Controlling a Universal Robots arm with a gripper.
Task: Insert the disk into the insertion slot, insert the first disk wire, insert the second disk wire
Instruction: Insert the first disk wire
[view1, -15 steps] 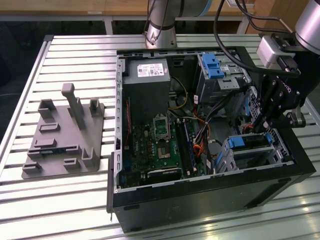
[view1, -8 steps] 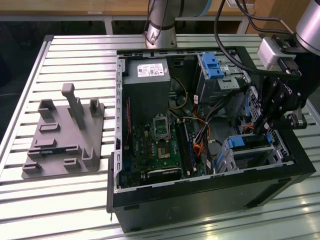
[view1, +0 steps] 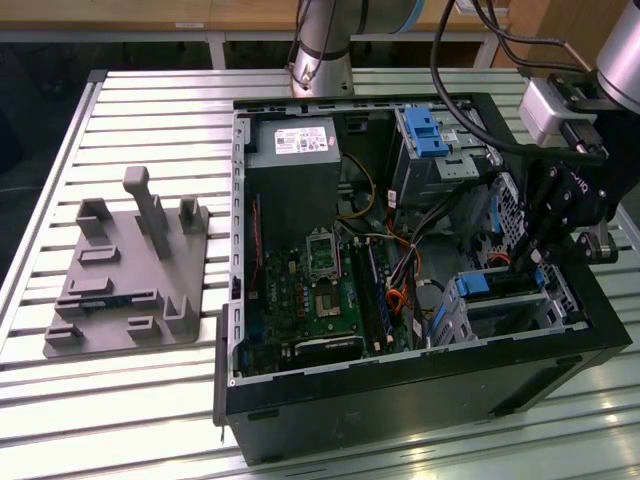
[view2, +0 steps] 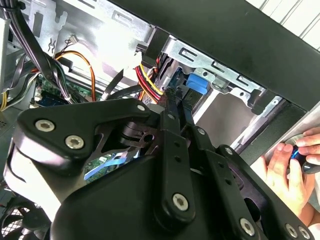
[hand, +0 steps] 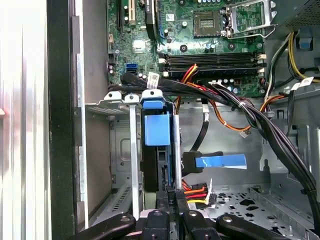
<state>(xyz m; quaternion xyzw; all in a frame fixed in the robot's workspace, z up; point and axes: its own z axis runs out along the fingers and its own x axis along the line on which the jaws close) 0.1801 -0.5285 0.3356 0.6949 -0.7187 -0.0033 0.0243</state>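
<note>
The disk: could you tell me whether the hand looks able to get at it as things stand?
Probably yes: the hand is right at the disk, with the cables beside it, not between.

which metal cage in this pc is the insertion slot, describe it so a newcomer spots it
Find the open black computer case on the slatted table. At its near corner on the exterior view's right, where the tool reaches in, sits the insertion slot, a low silver cage. Unlike the taller grey bay farther back, which bears a blue latch, it holds the blue-framed disk.
</note>
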